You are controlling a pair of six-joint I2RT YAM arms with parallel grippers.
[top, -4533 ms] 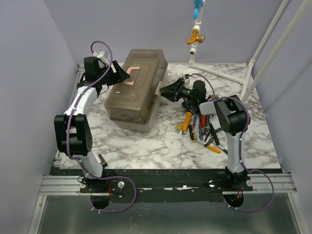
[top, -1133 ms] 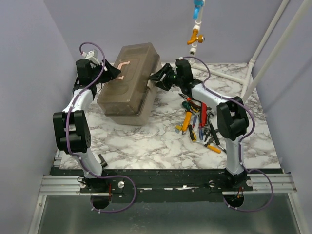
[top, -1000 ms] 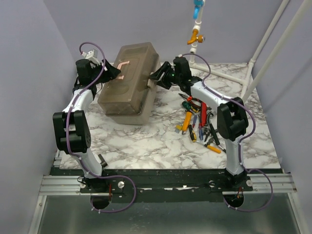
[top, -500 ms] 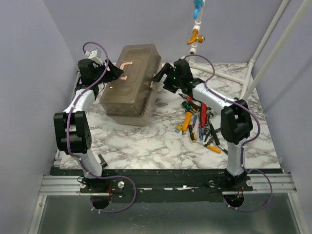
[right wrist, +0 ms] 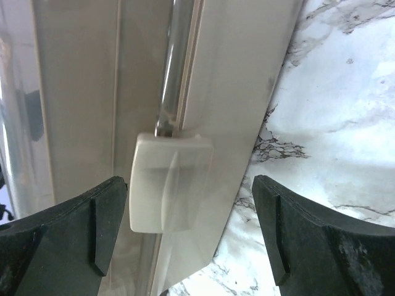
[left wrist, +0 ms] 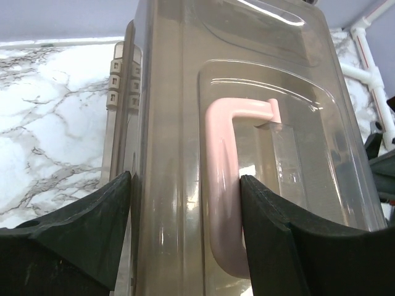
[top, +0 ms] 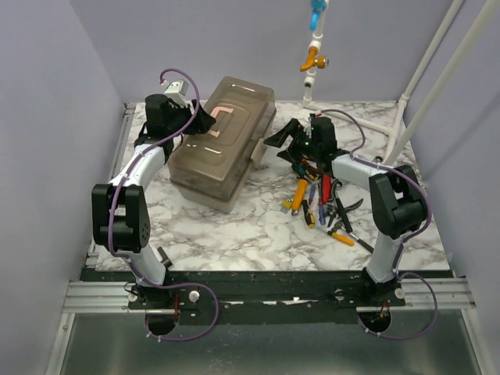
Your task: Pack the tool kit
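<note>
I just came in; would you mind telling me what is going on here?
The left claw clamps the closed toolbox by its lid and pink handle. The right claw stands open by the latch, not touching it. The loose tools lie heaped on the table, not yet packed.

Toolbox lid: glossy translucent smoky plastic. Handle: smooth pink plastic. Table: glossy marble-pattern.

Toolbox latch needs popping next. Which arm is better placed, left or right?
Right, likely. The right gripper is open with the beige latch between its fingers, untouched. The left gripper is clamped across the toolbox lid edge and pink handle, so it's busy holding.
</note>
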